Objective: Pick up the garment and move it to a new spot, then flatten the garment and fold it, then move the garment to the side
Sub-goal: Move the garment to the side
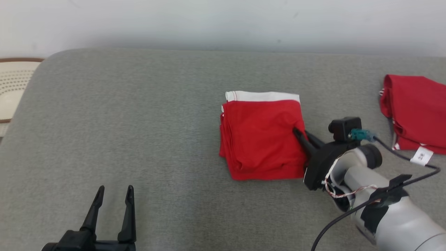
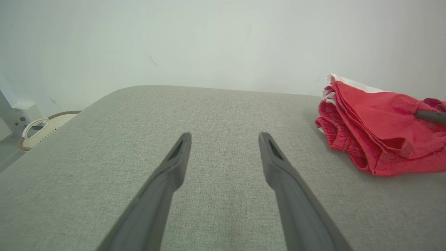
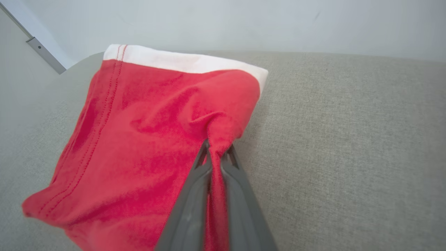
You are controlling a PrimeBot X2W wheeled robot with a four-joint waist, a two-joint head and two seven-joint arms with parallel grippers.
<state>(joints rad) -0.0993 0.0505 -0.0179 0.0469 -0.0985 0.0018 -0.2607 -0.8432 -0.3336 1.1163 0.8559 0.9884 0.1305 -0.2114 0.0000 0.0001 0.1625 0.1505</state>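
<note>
The garment (image 1: 261, 136) is a red folded piece with a white band along its far edge, lying on the grey cushion right of centre. My right gripper (image 1: 298, 134) is shut on the garment's right edge, with red cloth bunched between the dark fingers (image 3: 195, 181). In the right wrist view the garment (image 3: 146, 139) spreads up and left from the gripper (image 3: 216, 149). My left gripper (image 1: 115, 191) stands open at the lower left, well away from the cloth. The left wrist view has that gripper (image 2: 224, 137) over bare cushion and the garment (image 2: 379, 125) at the right.
A second red garment (image 1: 414, 111) with a white tag lies at the cushion's far right. The grey cushion (image 1: 139, 115) ends at a pale wall behind. A cream perforated object (image 1: 14, 87) sits off the cushion's left edge. A black cable trails from my right wrist.
</note>
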